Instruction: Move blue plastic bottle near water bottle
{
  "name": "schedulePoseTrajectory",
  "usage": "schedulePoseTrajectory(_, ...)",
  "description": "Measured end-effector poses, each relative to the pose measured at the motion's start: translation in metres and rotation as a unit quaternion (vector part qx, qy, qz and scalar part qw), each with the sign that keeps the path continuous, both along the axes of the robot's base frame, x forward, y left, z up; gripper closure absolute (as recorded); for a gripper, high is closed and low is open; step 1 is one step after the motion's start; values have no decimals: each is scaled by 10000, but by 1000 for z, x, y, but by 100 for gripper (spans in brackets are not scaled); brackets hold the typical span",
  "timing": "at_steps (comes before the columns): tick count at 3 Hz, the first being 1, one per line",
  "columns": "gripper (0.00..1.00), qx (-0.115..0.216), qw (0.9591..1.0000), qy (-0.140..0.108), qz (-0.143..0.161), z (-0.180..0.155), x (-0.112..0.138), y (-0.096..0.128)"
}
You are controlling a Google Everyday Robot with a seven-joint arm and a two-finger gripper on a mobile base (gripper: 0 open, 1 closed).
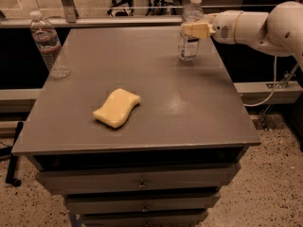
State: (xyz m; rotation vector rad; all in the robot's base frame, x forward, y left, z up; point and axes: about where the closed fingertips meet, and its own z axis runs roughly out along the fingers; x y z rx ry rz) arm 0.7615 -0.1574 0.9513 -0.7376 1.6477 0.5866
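The blue plastic bottle [190, 37], clear with a white cap and white label, stands upright at the far right of the grey table [142, 117]. My gripper [193, 30] reaches in from the right at the bottle's upper body, its yellow fingers [198, 30] against the bottle. The water bottle [48, 45], ribbed with a dark reddish band, stands upright at the table's far left edge, well apart from the other bottle.
A yellow sponge [117, 108] lies flat in the middle-left of the table. My white arm [258, 25] stretches in over the right edge. Drawers [137, 183] sit under the tabletop. A cable hangs at right.
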Motion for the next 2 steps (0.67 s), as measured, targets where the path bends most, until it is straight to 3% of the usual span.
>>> schedulePoseTrajectory(1,84,216,9996,-132,-155,31,-8,-6)
schedulePoseTrajectory(2,100,224,9996,-135,-142,32,-8,-3)
